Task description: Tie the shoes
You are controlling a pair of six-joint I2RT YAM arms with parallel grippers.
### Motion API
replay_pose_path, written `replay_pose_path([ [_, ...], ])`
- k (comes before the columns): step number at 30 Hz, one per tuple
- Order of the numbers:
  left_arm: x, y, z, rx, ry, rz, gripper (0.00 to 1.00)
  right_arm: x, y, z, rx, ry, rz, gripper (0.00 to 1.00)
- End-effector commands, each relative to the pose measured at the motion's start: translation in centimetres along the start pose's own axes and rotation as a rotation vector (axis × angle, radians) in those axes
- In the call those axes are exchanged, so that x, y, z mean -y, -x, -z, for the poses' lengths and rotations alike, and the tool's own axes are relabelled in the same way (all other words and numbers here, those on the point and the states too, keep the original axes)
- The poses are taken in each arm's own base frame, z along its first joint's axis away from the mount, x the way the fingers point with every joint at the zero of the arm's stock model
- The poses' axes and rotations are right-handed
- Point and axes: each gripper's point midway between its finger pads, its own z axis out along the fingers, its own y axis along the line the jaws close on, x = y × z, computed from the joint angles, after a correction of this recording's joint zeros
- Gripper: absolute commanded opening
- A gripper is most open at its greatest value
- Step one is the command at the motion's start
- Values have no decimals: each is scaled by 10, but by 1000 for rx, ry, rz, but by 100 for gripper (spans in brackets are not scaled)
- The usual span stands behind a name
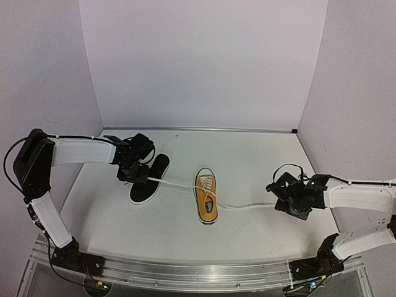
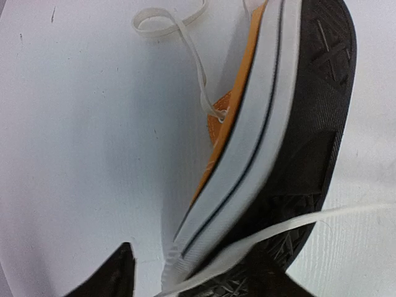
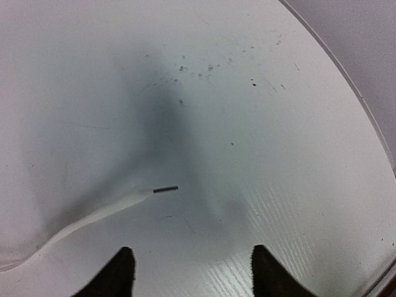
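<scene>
An orange sneaker (image 1: 206, 197) stands upright at the table's middle. Its white laces run out both ways, one (image 1: 168, 183) to the left and one (image 1: 247, 206) to the right. The other sneaker (image 1: 150, 179) lies on its side at the left and shows its black sole (image 2: 309, 124), white edge and a strip of orange canvas. My left gripper (image 1: 137, 175) hovers over this shoe's near end, jaws apart; a lace (image 2: 291, 229) crosses the sole between the fingers (image 2: 117, 275). My right gripper (image 1: 276, 193) is open and empty above the table, just short of a lace's dark tip (image 3: 165, 189).
A loose lace loop (image 2: 161, 21) lies on the table beyond the tipped shoe. White walls close in the table at the back and sides (image 1: 198, 129). The table's right edge (image 3: 346, 80) runs near my right gripper.
</scene>
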Motion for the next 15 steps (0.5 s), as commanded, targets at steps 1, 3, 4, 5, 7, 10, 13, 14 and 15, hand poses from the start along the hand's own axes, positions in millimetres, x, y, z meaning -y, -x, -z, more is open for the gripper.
replay_pose_path([
  [1,8,12,37,79,-137,-84,85,-56,32,33,42,243,103,98],
  [3,13,22,60,149,-208,-120,92,-71,42,47,63,326,139,98],
  [4,18,26,70,189,-252,-139,93,-80,46,55,75,376,155,98],
  [5,23,31,81,233,-299,-155,94,-87,50,63,86,423,166,98],
  [7,30,44,99,346,-368,-162,96,-96,56,72,110,471,192,98],
  [10,37,50,119,487,-439,-236,100,-104,66,81,144,504,215,98],
  [13,48,52,133,531,-512,-283,100,-117,72,96,160,583,244,98],
  [14,54,52,139,539,-554,-300,100,-122,73,101,163,611,254,98],
  [15,61,51,142,545,-591,-325,100,-125,75,107,166,636,259,98],
])
